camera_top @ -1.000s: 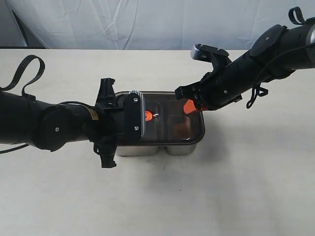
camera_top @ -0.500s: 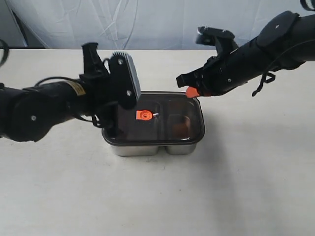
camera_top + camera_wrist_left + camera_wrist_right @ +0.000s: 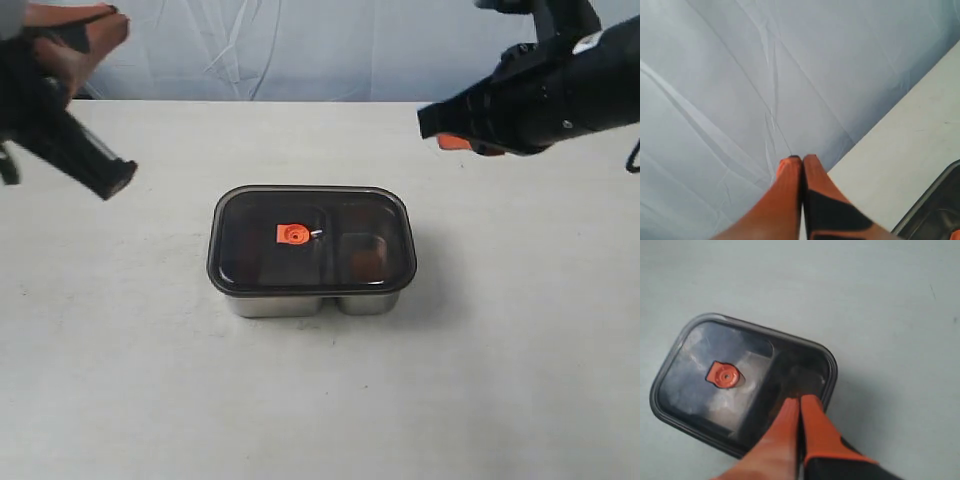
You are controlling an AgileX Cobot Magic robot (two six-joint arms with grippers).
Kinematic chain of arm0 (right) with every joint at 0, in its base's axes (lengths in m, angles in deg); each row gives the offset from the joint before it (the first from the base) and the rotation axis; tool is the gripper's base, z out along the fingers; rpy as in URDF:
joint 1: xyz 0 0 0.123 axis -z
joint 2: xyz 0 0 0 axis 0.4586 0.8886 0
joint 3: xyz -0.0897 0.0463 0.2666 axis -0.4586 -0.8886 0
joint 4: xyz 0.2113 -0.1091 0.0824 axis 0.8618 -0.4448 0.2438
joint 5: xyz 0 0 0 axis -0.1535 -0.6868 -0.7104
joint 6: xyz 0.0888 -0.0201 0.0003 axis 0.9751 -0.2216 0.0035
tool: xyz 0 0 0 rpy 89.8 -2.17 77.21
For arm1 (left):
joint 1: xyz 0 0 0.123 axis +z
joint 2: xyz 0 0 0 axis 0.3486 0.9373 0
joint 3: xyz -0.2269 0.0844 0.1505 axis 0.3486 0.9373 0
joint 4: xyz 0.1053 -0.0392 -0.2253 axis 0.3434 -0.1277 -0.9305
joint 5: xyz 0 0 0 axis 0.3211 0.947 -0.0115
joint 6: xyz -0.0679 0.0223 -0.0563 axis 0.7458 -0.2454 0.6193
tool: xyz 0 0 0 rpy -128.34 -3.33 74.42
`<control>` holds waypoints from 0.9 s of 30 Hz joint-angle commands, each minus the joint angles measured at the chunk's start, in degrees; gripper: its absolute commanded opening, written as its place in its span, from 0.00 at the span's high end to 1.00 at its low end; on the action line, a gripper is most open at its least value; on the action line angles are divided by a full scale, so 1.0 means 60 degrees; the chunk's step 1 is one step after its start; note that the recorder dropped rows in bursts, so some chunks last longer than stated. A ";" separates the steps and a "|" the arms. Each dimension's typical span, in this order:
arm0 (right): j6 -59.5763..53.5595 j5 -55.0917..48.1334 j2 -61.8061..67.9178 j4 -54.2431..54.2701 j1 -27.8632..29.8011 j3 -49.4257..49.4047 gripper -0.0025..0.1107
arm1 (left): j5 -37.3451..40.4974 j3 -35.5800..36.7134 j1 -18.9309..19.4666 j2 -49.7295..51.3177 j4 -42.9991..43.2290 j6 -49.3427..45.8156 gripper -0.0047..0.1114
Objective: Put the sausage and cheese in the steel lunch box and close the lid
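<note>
lid [image 3: 311, 240] sits on the steel lunch box [image 3: 300, 303]; left tool [image 3: 801, 161] and right tool [image 3: 800, 401] hover clenched, empty. closing looks done; only parking remains.

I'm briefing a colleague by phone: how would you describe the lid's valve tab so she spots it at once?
On the pale table stands one steel lunch box, covered by a dark translucent lid. Near the lid's middle sits the small valve tab: the only bright orange spot on that dark surface.
</note>
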 commanded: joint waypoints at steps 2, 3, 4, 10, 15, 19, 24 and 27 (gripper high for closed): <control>0.0729 0.0556 -0.1711 -0.1073 0.0015 -0.1748 0.98 | -0.0694 0.1441 -0.0024 -0.3449 -0.3904 -0.2556 0.96; 0.0729 0.0695 -0.1919 -0.1073 0.0015 -0.2069 0.98 | -0.1147 0.1617 -0.0024 -0.4069 -0.4989 -0.3276 0.96; 0.0729 0.0744 -0.2031 -0.1073 0.0015 -0.2422 0.98 | -0.1689 0.1708 -0.0024 -0.4619 -0.6252 -0.4095 0.96; 0.0729 0.0280 -0.2067 -0.0999 0.0015 -0.2844 0.98 | -0.4210 0.1750 -0.0024 -0.6569 -0.8841 -0.5107 0.96; 0.0729 0.0296 -0.2067 -0.0980 0.0015 -0.2844 0.98 | -0.5093 0.1750 -0.0024 -0.6715 -0.8841 -0.5107 0.96; 0.0729 0.0296 -0.2067 -0.0980 0.0015 -0.2844 0.98 | -0.5267 0.1750 -0.0024 -0.6715 -0.8841 -0.5107 0.96; 0.0729 0.0296 -0.2067 -0.0980 0.0015 -0.2844 0.98 | -0.5511 0.1750 0.0047 -0.6820 -0.8910 -0.4699 0.96; 0.0729 0.0296 -0.2067 -0.0961 0.0015 -0.2844 0.98 | -0.4411 0.2091 0.0810 -0.7053 -0.8910 -0.2410 0.96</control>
